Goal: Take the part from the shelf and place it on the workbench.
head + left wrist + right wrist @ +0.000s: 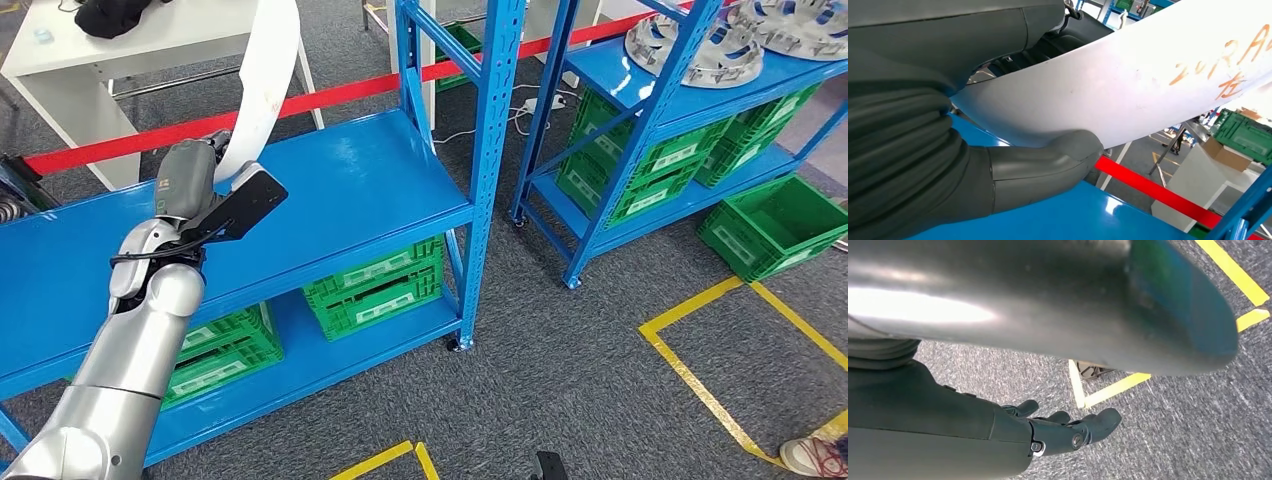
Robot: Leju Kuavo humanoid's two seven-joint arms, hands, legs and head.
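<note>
Grey carpet (560,360), yellow floor tape (700,385)

Orange "20" on white part (1148,80)

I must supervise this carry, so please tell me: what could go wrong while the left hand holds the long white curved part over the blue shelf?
1. The left hand grips the long white curved panel only at its lower end; the tall free end could swing or slip.
2. The panel rises close to the blue shelf upright and red barrier tape, so turning might snag it.
3. The right hand hangs over the carpet and gives no support.
</note>
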